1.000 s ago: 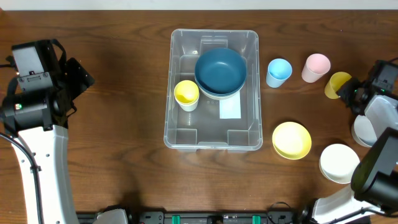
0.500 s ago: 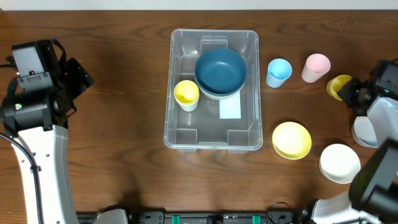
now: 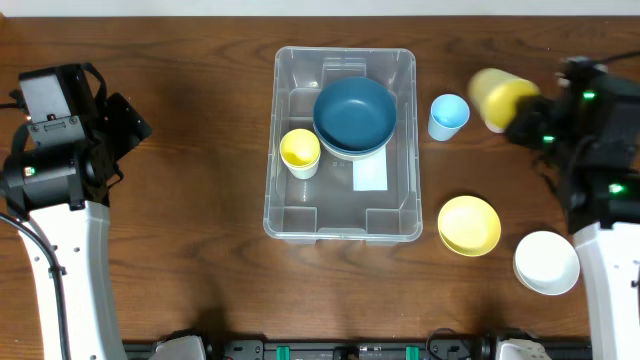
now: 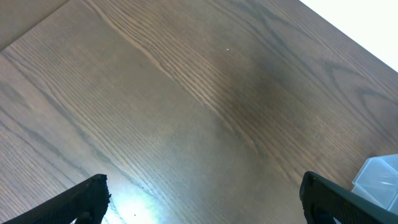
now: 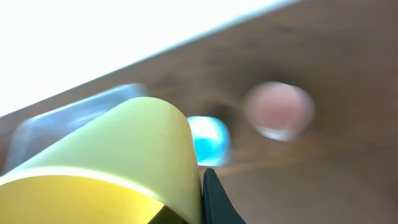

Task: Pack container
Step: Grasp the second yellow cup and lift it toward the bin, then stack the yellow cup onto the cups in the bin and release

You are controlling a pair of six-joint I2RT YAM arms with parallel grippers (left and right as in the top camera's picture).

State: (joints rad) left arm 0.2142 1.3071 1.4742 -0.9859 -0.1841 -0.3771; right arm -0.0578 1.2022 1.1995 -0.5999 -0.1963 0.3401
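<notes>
Now, large clear rectangular plastic container (image 3: 340,212) sits mid-frame in overhead view. Left gripper (image 4: 199,202), at far left edge, jaws wide apart, well away from it. Right gripper (image 3: 528,118), upper right, off container's right side, clamped on blurred yellow plastic cup (image 3: 497,95).

Left arm (image 3: 62,250): white link runs up the left edge of the overhead view, with the black wrist at its top. Left gripper (image 4: 205,202): jaws spread wide with nothing between them. Both dark tips sit at the lower corners of the wrist view, above bare surface.

Right arm (image 3: 608,275): white link rises from the lower right corner, black wrist turned toward centre. Right gripper (image 3: 522,120): jaws closed on a yellow cup (image 3: 495,95), held clear of the surface, outline blurred. In the right wrist view one dark finger (image 5: 214,198) lies against the cup's side.
</notes>
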